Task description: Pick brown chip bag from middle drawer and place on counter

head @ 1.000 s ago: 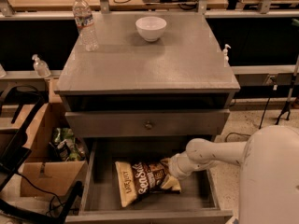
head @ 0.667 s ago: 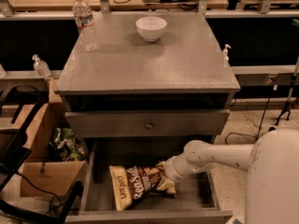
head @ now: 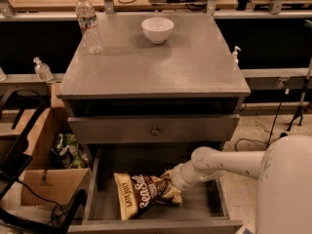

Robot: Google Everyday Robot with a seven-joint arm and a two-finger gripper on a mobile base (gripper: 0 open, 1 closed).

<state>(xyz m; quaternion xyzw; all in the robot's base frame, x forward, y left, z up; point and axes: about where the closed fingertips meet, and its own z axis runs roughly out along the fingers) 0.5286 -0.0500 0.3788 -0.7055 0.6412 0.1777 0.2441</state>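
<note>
Down in front, drawer: pulled out, its grey floor seen around the bag.
Bag: found in the drawer, left of centre; its left end is set on the floor and its right end is tilted up and bunched at the gripper. "LATE JULY" and "Sea Salt" are printed on its face.
Gripper: placed inside the drawer at the bag's right end and clamped on the crumpled corner.
Arm: white, reached in from the right across the drawer's right wall.
Box: cardboard, set on the ground just left of the drawer; green packets are seen inside it.
Drawer front: shut above the open drawer, with a small round knob at its middle.
Counter: grey top above both drawers; the bag is not on it.
Bottle: stood upright at the counter's far left corner.
Bowl: white, placed at the far edge near the middle, well apart from the bottle.
</note>
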